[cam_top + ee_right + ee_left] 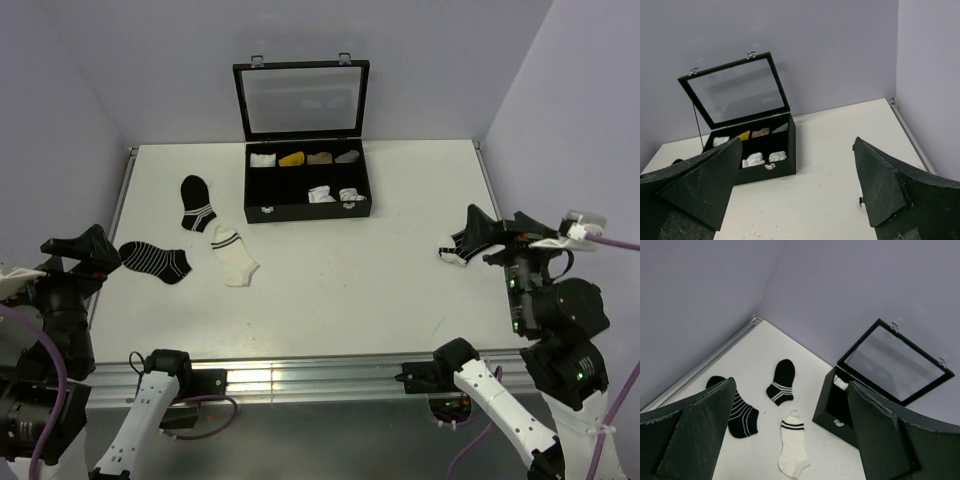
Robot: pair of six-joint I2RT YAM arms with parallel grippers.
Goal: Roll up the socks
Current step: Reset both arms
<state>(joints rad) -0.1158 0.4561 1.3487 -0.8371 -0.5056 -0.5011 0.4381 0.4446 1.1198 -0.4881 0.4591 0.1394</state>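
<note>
A white sock with black parts (pixel 450 249) lies crumpled at the right of the table, partly hidden under my right gripper (pixel 476 232); only a sliver of it (pixel 860 201) shows beside the right finger in the right wrist view. Two small white rolled bundles (pixel 321 194) (pixel 352 194) sit in the front row of the open black box (pixel 306 211); one (pixel 777 156) shows thin dark lines, the other (pixel 754 160) is plain. My right gripper (pixel 798 141) is open and empty. My left gripper (pixel 82 250) (pixel 791 385) is open and empty above the table's left edge.
Two black socks with white stripes (pixel 197 203) (pixel 155 260) and a cream sock with a dark cuff band (pixel 233 256) lie at the left. The box's back row holds white, yellow, tan and grey rolls. Its glass lid (pixel 302 99) stands upright. Walls close three sides.
</note>
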